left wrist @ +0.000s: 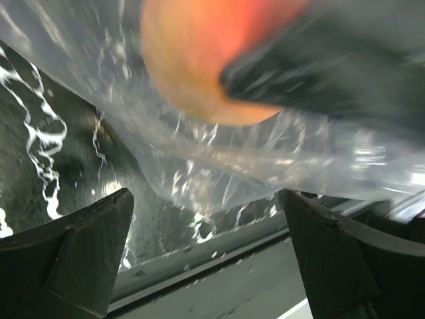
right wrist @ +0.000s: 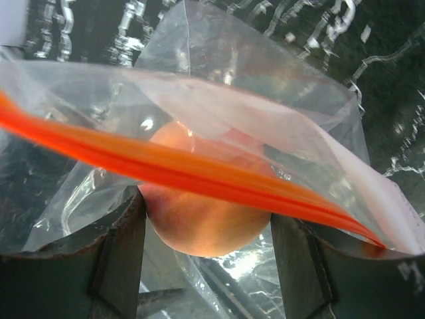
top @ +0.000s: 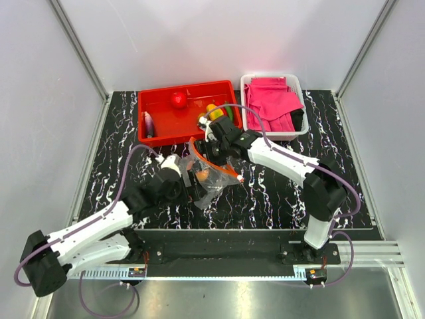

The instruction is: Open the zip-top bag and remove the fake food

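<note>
The clear zip-top bag (top: pixel 214 178) hangs crumpled in the air between both arms, its red-orange zip strip (right wrist: pixel 166 163) running across the right wrist view. My right gripper (right wrist: pixel 207 222) is shut on a round orange-pink fake fruit (right wrist: pixel 206 226) at the bag's mouth, a finger pressed against each side. From the left wrist the same fruit (left wrist: pixel 192 60) shows through the bag film (left wrist: pixel 219 166). My left gripper (left wrist: pixel 209 246) hangs open just below and beside the bag, nothing between its fingers. More fake food sits in the red tray (top: pixel 143 136): a red fruit (top: pixel 178 100), a purple eggplant (top: pixel 149 124), yellow and green pieces (top: pixel 216 111).
A white basket (top: pixel 244 90) holding pink cloths (top: pixel 272 100) stands at the back right beside the red tray. The black marbled tabletop (top: pixel 299 199) is bounded by white walls on the left, right and back. The table's front rail (left wrist: pixel 219 266) runs low across the left wrist view.
</note>
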Controlling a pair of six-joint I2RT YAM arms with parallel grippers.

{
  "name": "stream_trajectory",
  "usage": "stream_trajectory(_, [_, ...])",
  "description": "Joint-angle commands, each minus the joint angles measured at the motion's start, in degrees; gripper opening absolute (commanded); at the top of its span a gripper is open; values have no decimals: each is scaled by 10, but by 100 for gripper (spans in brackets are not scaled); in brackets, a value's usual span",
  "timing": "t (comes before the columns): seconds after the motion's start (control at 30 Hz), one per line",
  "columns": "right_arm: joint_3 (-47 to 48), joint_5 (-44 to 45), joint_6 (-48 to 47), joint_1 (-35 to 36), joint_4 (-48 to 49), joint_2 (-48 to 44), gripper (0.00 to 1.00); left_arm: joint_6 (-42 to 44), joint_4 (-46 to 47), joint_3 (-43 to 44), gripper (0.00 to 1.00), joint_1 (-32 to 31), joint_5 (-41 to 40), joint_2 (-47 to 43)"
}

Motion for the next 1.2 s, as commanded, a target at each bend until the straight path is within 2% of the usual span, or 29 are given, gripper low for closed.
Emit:
stream_trajectory(0.0, [60, -48, 20, -8, -6, 9, 0, 33, 31, 19, 99, -12, 48, 9])
stream_trajectory(0.17, [82, -103, 47, -16, 5, 24, 0, 32, 33, 3, 99, -13, 27, 18])
stream_trajectory(0.37, [54, -161, 77, -17, 33, 12, 0, 13, 21, 1, 97, -12, -69, 55])
stream_trajectory(0.5, [16, -178, 84, -17, 52, -6, 0, -9, -1, 10, 77, -12, -127, 71])
stream_trajectory(0.53, [10, -178, 84, -17, 52, -9, 0, -16, -8, 12, 63, -12, -140, 72])
stream_trajectory(0.63, [-12, -178, 80, -17, 52, -23, 0, -49, -35, 13, 43, -12, -194, 63])
stream_trajectory(0.7, [-29, -171, 67, -18, 45, -35, 0, -67, -39, 5, 34, 1, -209, 41])
stream_trajectory(0.77, [-33, -125, 34, -17, 9, -42, 0, -76, -47, -10, 25, 15, -213, 15])
stream_trajectory(0.8, [-33, -100, 19, -17, -7, -49, 0, -88, -52, -17, 24, 17, -216, 5])
stream_trajectory(0.9, [-31, 47, -26, -17, -60, -62, 0, -105, -68, -42, 24, 22, -222, -39])
stream_trajectory(1.03, [-23, 133, -56, -19, -89, -75, 0, -118, -87, -72, 29, 26, -216, -104])
stream_trajectory(1.13, [-16, 140, -71, -17, -100, -72, 0, -98, -87, -76, 41, 27, -190, -142])
stream_trajectory(1.17, [-15, 137, -74, -17, -103, -69, 0, -85, -87, -71, 56, 27, -182, -152])
